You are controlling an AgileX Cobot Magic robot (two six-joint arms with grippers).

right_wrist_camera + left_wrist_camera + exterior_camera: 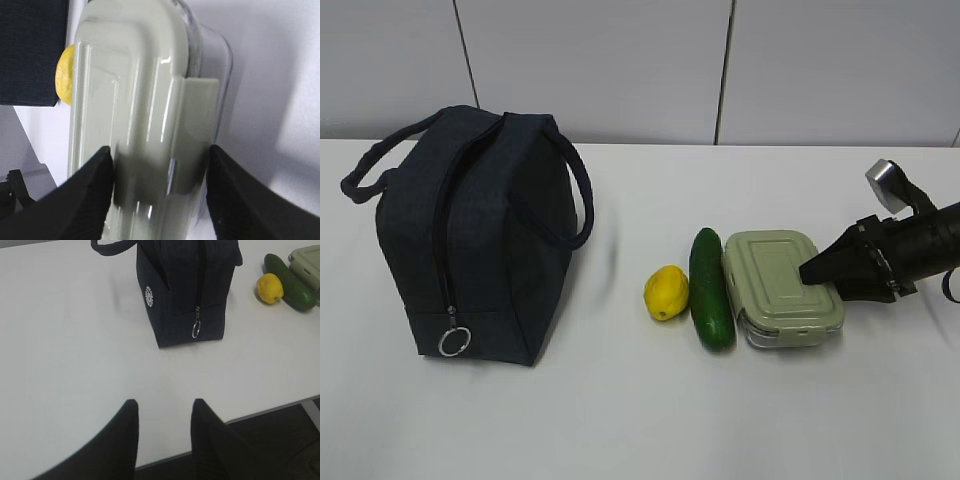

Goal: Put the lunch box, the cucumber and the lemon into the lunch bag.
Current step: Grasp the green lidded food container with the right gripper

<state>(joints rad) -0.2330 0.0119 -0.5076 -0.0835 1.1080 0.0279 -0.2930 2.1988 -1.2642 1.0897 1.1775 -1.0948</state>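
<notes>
Right gripper (159, 187) is positioned at the right long side of the lunch box (783, 287), jaws straddling that side, one finger over the lid and the other outside. Whether the pads are actually bearing on the box cannot be told; no firm grasp is confirmed. The box's long axis is seen running straight away from the claw in the right wrist view, so the jaws are set across it, which looks like the right orientation for a pinch.

The box rests on the table (620, 420), cucumber (711, 289) just beside it and parallel, lemon (666, 292) next to the cucumber on the far side. The lunch bag (470, 235) stands well apart to the left, zipper seemingly run down to its ring pull.

Left gripper (164, 432) is held parted and empty above bare table, short of the bag. The right arm is clearly the nearer one to the box; the carry is judged to go leftward over cucumber and lemon.
</notes>
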